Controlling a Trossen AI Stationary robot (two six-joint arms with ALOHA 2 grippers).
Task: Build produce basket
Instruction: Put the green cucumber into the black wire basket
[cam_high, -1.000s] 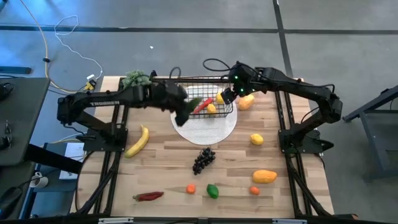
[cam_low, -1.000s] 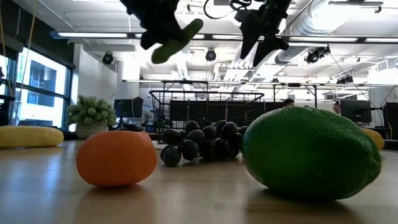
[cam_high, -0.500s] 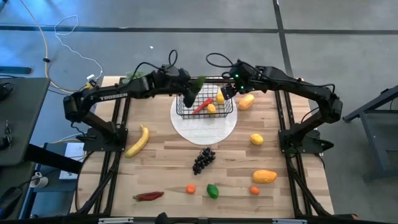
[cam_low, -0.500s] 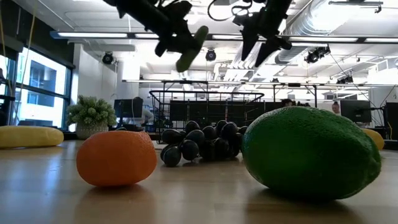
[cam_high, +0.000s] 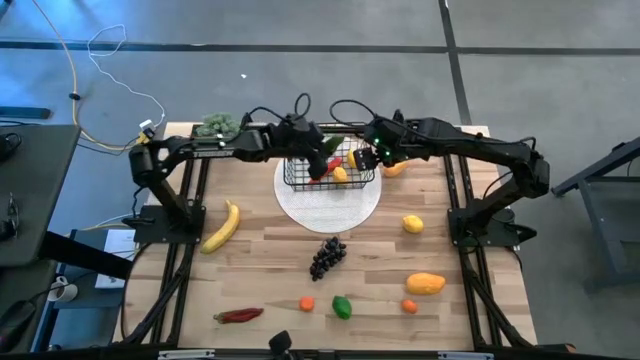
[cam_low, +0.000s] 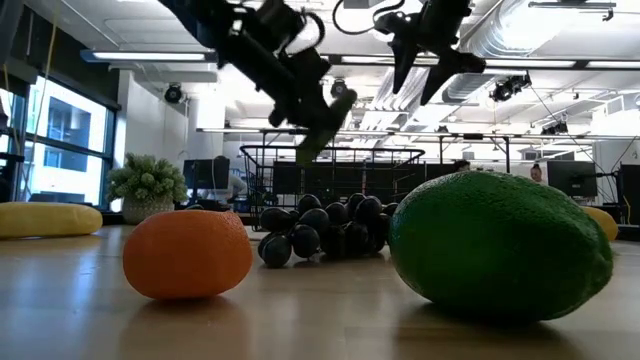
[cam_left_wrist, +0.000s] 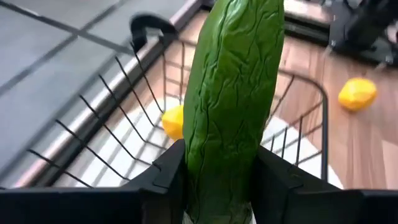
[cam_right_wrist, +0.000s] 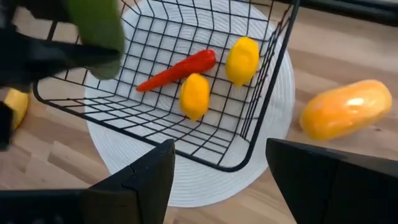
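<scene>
Grey concrete floor (cam_high: 300, 25), bright ceiling strip lights (cam_low: 150, 57) (exposed ductwork (cam_low: 520, 30) beside), tall window (cam_low: 60, 135).

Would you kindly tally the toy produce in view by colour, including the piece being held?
Yellow produce: 4
Orange produce: 4
Red produce: 2
Green produce: 2, counting the cucumber in the left gripper
Dark grapes: 1
Total: 13

Black wire basket (cam_high: 330, 172) at twelve o'clock, partly filled.
Inside lie a red chilli (cam_right_wrist: 177, 70) and two lemons (cam_right_wrist: 195, 95); a green cucumber (cam_left_wrist: 233, 106) is tilted above it.
</scene>
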